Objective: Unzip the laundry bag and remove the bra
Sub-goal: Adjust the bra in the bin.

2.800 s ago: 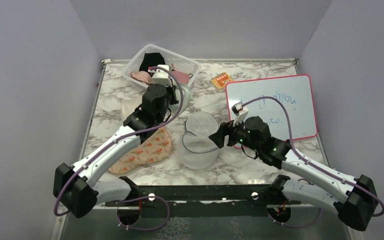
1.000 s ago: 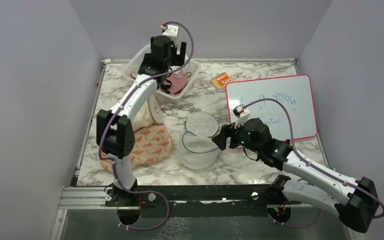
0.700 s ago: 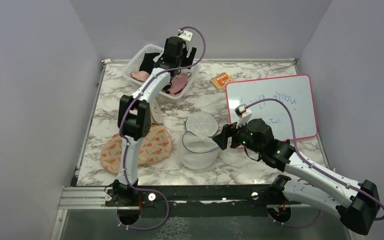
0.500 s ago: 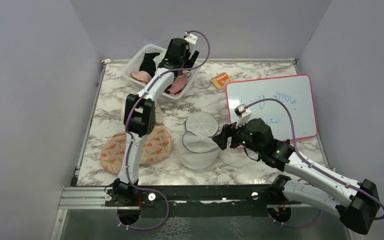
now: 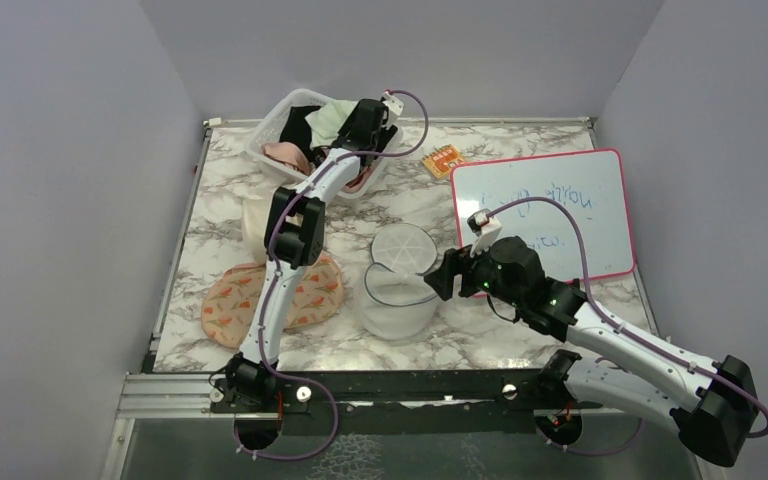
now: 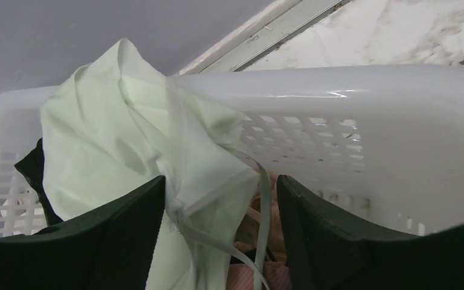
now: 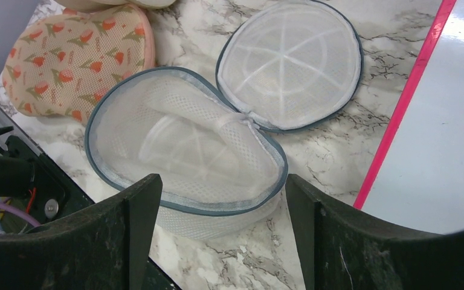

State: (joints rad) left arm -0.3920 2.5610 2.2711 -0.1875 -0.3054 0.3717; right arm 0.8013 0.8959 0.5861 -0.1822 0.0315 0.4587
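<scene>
Evidently the laundry bag (image 7: 187, 157) is laid unzipped at the middle of the table (image 5: 520, 135), lid (image 7: 290, 63) flipped back, under the wide-open, empty right gripper (image 7: 220, 181). It is judged soft and light — best pinched at its stitched rim. The green bra (image 6: 127, 133) is draped on the basket (image 6: 399, 109), within the spread, unclosed left gripper (image 6: 219, 187).

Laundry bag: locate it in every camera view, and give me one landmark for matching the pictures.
Top external: the laundry bag sits mid-table, its lid flipped open on the far side.
Left wrist: not in it; only the white basket and a pale green garment show.
Right wrist: the bag fills mid-frame, unzipped, with the lid lying at upper right.
Landmark: the peach floral pouch, left of the bag from above, upper left in the right wrist view.
</scene>
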